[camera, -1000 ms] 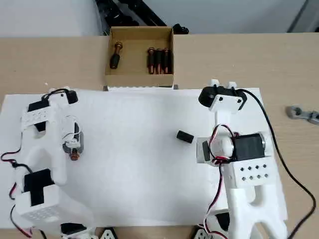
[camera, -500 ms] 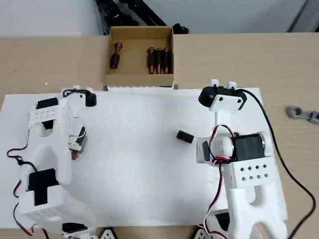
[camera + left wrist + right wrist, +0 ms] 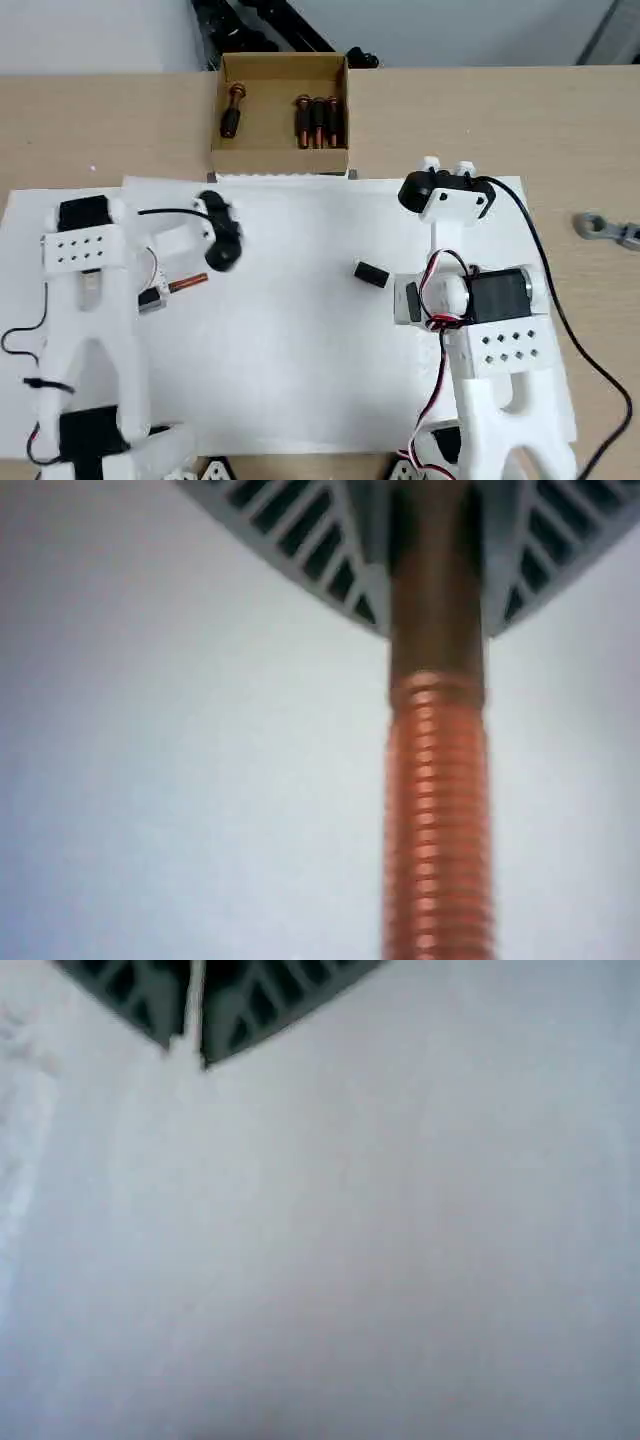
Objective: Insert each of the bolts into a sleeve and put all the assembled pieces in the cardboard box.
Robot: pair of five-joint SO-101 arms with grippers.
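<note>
My left gripper (image 3: 157,296) is shut on a copper bolt (image 3: 187,284) over the left part of the white mat, and the bolt's free end points toward the mat's middle. In the left wrist view the threaded shank (image 3: 437,820) sticks out from between the grey fingers (image 3: 300,540) of the left gripper (image 3: 437,540). A black sleeve (image 3: 371,273) lies on the mat right of centre. The right gripper (image 3: 408,303) sits just right of the sleeve; its fingers (image 3: 240,1005) are shut and hold nothing. The cardboard box (image 3: 283,155) at the back holds several assembled pieces (image 3: 319,121).
The white mat (image 3: 300,360) covers most of the table in front of the box. A grey metal tool (image 3: 605,228) lies on the bare wood at the far right. Black cables and gear sit behind the box.
The left arm has swung toward the middle of the mat with the bolt. The bolt now points sideways toward the sleeve instead of toward the front. The right arm has stayed still.
</note>
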